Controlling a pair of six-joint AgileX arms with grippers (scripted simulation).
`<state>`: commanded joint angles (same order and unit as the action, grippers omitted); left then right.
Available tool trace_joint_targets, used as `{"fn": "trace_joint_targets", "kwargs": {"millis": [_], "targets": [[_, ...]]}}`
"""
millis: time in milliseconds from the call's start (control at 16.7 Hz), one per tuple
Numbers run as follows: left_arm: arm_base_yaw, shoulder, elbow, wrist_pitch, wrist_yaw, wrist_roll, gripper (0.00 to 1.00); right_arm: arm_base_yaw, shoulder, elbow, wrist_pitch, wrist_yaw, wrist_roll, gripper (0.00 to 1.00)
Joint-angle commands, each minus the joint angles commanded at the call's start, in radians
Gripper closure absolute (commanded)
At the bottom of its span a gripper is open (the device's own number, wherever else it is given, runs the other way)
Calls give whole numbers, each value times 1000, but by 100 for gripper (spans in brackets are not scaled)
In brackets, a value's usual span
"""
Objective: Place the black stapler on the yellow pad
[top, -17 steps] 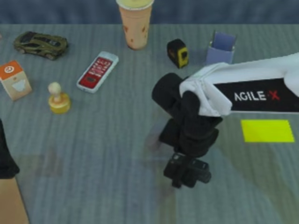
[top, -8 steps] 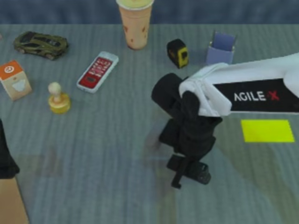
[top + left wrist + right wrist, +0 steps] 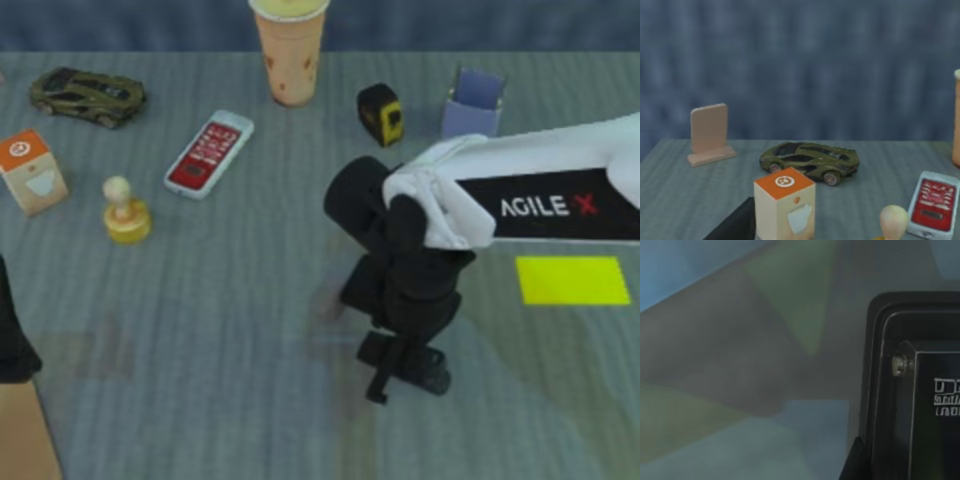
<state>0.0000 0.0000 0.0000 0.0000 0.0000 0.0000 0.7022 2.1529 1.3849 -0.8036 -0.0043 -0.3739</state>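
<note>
The black stapler (image 3: pixel 428 372) lies low on the table just right of centre, mostly covered by my right arm. My right gripper (image 3: pixel 400 360) points down over it and looks shut on the stapler, its fingers drawn in around the black body. In the right wrist view the stapler (image 3: pixel 920 390) fills one side very close up, with a screw and small white lettering. The yellow pad (image 3: pixel 572 280) lies flat and bare at the right edge, well apart from the stapler. My left gripper (image 3: pixel 10 345) stays parked at the table's left edge.
Along the back stand a toy car (image 3: pixel 87 95), an orange cup (image 3: pixel 290 50), a black-and-yellow tape measure (image 3: pixel 381 113) and a blue-grey box (image 3: pixel 472 105). At the left are a red-and-white remote (image 3: pixel 209 153), a yellow stamp (image 3: pixel 126 212) and an orange-topped box (image 3: pixel 32 172).
One second ago the right gripper's fingers stood wider around the stapler; they have since drawn in on it. Nothing has moved in the last half second.
</note>
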Motion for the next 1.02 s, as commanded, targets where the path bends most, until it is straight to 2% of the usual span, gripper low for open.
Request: {"fn": "trace_joint_targets", "kwargs": {"millis": [180,540,1020], "targets": [[0,0,0,0,0,0,0,3,-24,51,-72,0,-2,100],[0,0,0,0,0,0,0,6,-117,196,-322,-1,-5,100],[0,0,0,0,0,0,0,-16,-124,224,-353,-2,-39,100]]}}
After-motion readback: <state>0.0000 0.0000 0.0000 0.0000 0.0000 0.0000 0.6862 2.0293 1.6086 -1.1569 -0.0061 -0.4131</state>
